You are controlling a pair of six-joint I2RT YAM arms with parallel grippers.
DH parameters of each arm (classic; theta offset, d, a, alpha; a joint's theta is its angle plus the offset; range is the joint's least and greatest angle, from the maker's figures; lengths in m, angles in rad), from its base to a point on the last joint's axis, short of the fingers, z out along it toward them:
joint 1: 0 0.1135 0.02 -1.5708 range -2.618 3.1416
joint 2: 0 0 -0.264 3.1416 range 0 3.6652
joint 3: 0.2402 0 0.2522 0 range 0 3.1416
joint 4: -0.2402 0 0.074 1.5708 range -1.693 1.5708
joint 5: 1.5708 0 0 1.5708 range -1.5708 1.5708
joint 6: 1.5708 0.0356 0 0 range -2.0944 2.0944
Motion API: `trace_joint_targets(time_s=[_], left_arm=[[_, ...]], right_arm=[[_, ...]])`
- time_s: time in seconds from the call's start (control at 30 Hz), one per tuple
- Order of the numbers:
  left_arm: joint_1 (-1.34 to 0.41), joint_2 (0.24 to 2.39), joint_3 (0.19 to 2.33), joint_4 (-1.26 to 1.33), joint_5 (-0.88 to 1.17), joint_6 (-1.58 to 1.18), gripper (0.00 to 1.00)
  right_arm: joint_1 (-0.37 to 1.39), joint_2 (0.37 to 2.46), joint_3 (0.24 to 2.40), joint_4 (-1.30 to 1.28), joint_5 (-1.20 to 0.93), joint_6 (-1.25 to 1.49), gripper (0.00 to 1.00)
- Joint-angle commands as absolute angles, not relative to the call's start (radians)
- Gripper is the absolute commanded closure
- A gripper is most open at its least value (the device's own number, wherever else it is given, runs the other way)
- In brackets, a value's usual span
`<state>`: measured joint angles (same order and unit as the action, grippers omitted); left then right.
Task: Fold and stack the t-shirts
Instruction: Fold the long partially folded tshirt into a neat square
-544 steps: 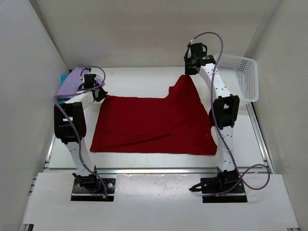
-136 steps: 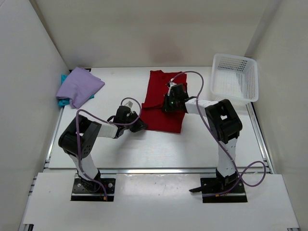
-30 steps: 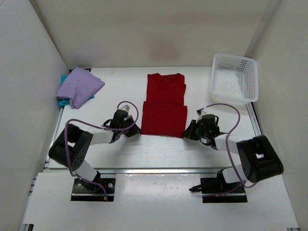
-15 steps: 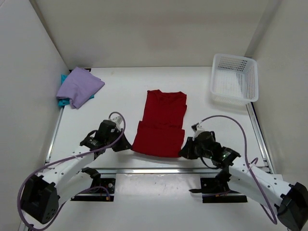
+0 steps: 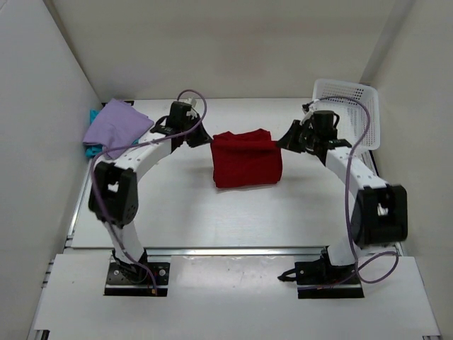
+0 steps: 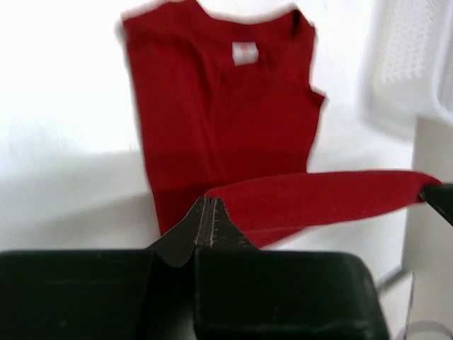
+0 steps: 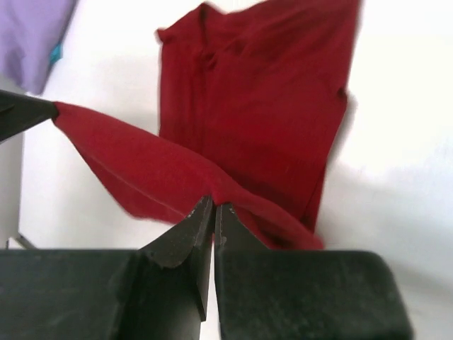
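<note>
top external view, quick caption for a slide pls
Left gripper and right gripper each pinch an edge of the red t-shirt, mid-fold; lavender shirt lies far left.

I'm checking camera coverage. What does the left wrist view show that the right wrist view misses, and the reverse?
Left wrist only: the white neck label inside the collar and the blurred white basket. Right wrist only: the lavender shirt with a sliver of the teal shirt beside it. Both: the red shirt, its lifted edge stretched between the left gripper and the right gripper, each shut on it.
</note>
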<state>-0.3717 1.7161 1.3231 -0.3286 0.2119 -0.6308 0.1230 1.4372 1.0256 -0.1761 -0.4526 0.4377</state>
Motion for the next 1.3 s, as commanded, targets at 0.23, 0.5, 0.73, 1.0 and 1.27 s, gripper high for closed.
trace_joint_targets(time_s=[0.23,0.5,0.73,1.0,1.27], left_arm=[[-0.308,2.046,1.669,-0.267,0.049,-0.658,1.0],[-0.279,2.269,1.9,-0.167,0.025,-0.701,0.95],[-0.229,2.361,2.062,-0.135,0.067,-0.779,0.45],[-0.255,2.243,1.728,-0.011,0.204,-0.703,0.36],[-0.264,2.238,1.453,0.232,0.452,-0.779,0.22]], right_arm=[[0.077,1.96,1.625,-0.234,-0.482,0.359,1.0],[0.071,2.308,1.989,-0.328,-0.468,0.367,0.99],[0.091,2.582,2.56,-0.515,-0.489,0.393,0.61],[0.161,2.407,2.491,-0.684,-0.371,0.189,0.65],[0.235,2.221,2.461,-0.85,-0.249,0.091,0.6]])
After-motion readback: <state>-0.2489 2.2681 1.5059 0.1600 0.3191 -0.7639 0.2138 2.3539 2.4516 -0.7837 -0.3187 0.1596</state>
